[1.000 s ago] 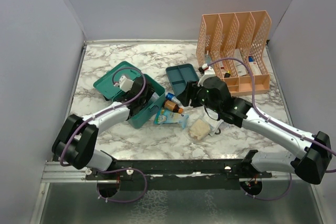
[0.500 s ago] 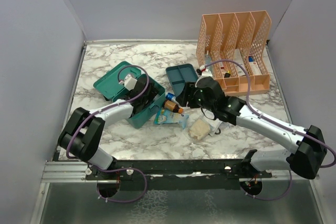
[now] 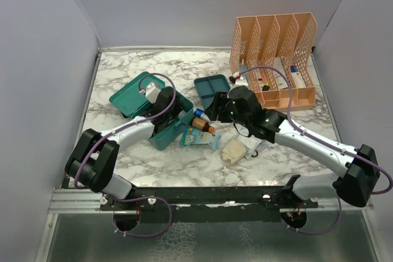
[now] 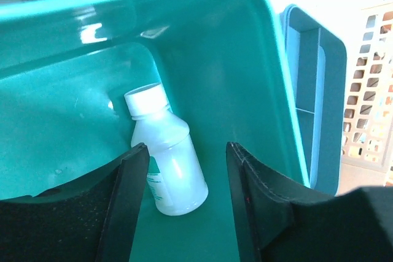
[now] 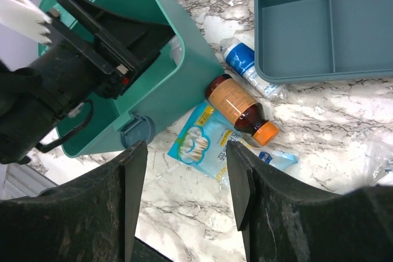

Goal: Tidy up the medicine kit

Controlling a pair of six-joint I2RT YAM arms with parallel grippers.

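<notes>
Teal medicine kit (image 4: pixel 245 72) holds a white bottle (image 4: pixel 169 157) beneath parted, empty left jaws; right jaws likewise.

Overhead lighting bright, even; shadows soft. Left wrist view: glare on medicine kit (image 4: pixel 92 29) wall, far-right background overexposed.

bottle (image 4: pixel 174 167) inside the medicine kit (image 4: pixel 249 84)

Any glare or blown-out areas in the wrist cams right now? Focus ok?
Left wrist: the top right corner is blown out to white, and glare streaks sit on the inner wall of the medicine kit; the white bottle reads clearly. Right wrist: evenly lit, the amber bottle and marble table sharp. Top external: soft, even light, faint shadows.
</notes>
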